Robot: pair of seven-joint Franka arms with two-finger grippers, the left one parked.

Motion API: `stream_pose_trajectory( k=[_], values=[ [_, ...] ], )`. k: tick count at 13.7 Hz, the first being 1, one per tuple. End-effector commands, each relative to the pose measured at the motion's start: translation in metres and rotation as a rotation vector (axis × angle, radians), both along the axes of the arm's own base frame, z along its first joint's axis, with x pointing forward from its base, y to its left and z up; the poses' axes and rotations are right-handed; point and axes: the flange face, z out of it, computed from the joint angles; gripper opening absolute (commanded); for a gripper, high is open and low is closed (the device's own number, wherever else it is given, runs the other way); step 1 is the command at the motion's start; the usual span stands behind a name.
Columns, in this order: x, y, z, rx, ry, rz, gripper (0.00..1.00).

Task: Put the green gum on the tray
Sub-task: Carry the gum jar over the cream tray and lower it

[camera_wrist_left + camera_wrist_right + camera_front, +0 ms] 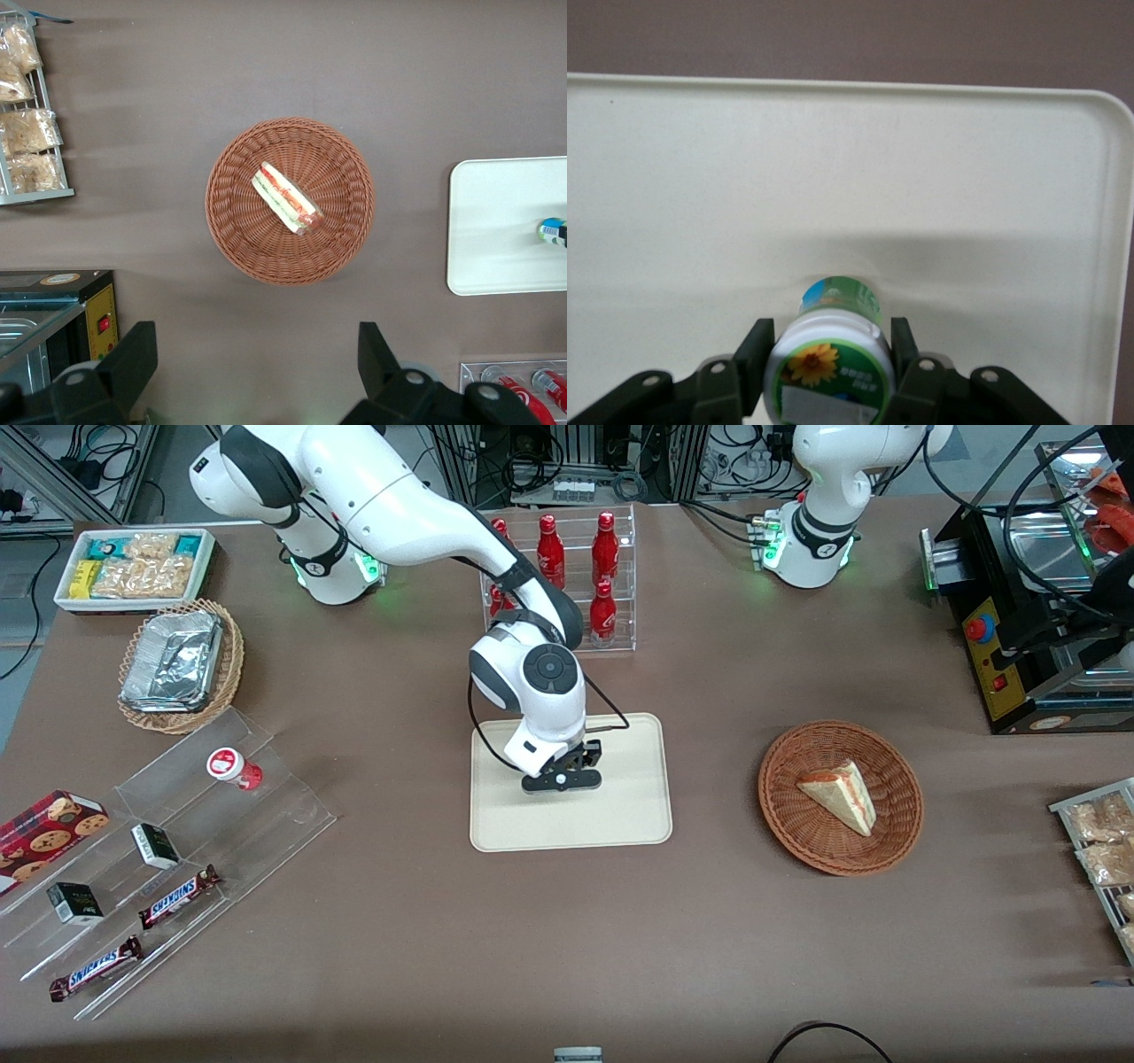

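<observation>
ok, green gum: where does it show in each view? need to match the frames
Front view: hidden under the hand, which hangs low over the tray; the green gum itself is not visible.
Left wrist view: only a sliver of it at the picture's edge, over the tray.
Right wrist view: green gum between the hand's fingers, tray beneath.
Shared landmark: the cream tray.

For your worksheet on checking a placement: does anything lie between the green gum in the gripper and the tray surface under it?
Nothing visible does. The gripper is shut on the green gum directly above the tray, whose surface around the canister is bare.
</observation>
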Motion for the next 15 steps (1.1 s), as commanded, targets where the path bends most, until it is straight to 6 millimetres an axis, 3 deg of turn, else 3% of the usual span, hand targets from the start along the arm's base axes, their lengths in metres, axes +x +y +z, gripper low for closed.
stream_pose_trajectory(
  k=[1, 2, 3, 4, 5, 7, 9, 15],
  values=[
    [0.004, 0.008, -0.007, -0.007, -0.020, -0.016, 0.00],
    [0.004, 0.008, -0.007, -0.003, -0.023, -0.016, 0.00],
    [0.005, 0.007, -0.007, -0.003, -0.022, -0.017, 0.06],
    [0.006, 0.007, -0.008, 0.000, -0.026, -0.014, 0.64],
    [0.006, 0.007, -0.005, 0.003, -0.029, -0.006, 1.00],
    [0.015, 0.000, 0.013, 0.024, -0.037, -0.024, 1.00],
    [0.012, -0.008, 0.052, 0.036, -0.038, -0.045, 1.00],
    [0.026, -0.118, 0.191, 0.034, 0.040, -0.176, 1.00]
  ],
)
